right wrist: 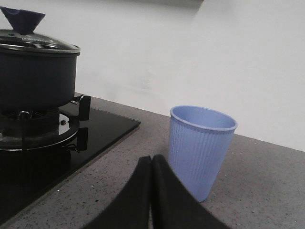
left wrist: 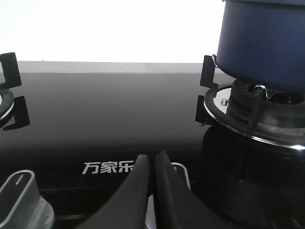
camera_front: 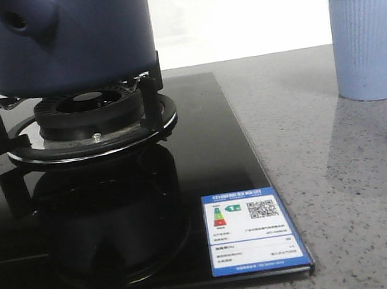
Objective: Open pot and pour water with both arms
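The dark navy pot (camera_front: 65,40) sits on the burner grate (camera_front: 90,119) of a black glass stove; its stubby handle with a hole faces the front camera. A glass lid (right wrist: 38,45) with a blue cone knob (right wrist: 21,19) covers the pot (right wrist: 35,78). The light-blue ribbed cup (camera_front: 369,39) stands on the counter to the right of the stove. My left gripper (left wrist: 152,160) is shut and empty, low over the stove's front, left of the pot (left wrist: 264,43). My right gripper (right wrist: 151,161) is shut and empty over the counter, just short of the cup (right wrist: 200,150). Neither gripper appears in the front view.
The black glass stove top (camera_front: 118,218) carries an energy label (camera_front: 251,233) at its front right corner. A control knob (left wrist: 21,200) and part of a second burner grate (left wrist: 9,71) lie left of my left gripper. Grey speckled counter (camera_front: 349,188) runs to the white wall.
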Robot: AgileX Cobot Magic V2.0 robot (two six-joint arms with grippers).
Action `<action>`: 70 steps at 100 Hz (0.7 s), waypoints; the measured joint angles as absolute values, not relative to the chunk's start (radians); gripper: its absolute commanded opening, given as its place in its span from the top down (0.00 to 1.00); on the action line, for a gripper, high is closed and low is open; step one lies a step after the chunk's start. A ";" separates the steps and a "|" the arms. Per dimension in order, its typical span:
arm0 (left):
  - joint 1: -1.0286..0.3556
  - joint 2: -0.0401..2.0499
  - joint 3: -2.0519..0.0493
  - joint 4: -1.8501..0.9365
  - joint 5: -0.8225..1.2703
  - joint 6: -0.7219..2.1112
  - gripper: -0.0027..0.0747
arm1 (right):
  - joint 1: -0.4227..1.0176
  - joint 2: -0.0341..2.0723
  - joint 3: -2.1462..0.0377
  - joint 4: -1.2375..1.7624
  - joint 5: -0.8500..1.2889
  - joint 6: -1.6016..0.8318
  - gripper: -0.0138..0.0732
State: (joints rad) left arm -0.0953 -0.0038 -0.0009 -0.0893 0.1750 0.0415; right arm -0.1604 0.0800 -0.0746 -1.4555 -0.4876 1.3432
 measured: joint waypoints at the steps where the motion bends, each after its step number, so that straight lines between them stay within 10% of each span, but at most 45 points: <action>1: -0.095 -0.004 -0.001 -0.089 0.175 0.042 0.99 | -0.160 0.080 -0.075 -1.456 -0.488 1.343 0.91; 70: -0.095 -0.004 -0.001 -0.089 0.178 0.039 0.99 | -0.160 0.080 -0.069 -1.432 -0.454 1.343 0.91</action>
State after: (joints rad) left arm -0.0953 -0.0038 -0.0009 -0.0893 0.1775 0.0390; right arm -0.1604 0.0800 -0.0686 -1.4316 -0.4540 1.3432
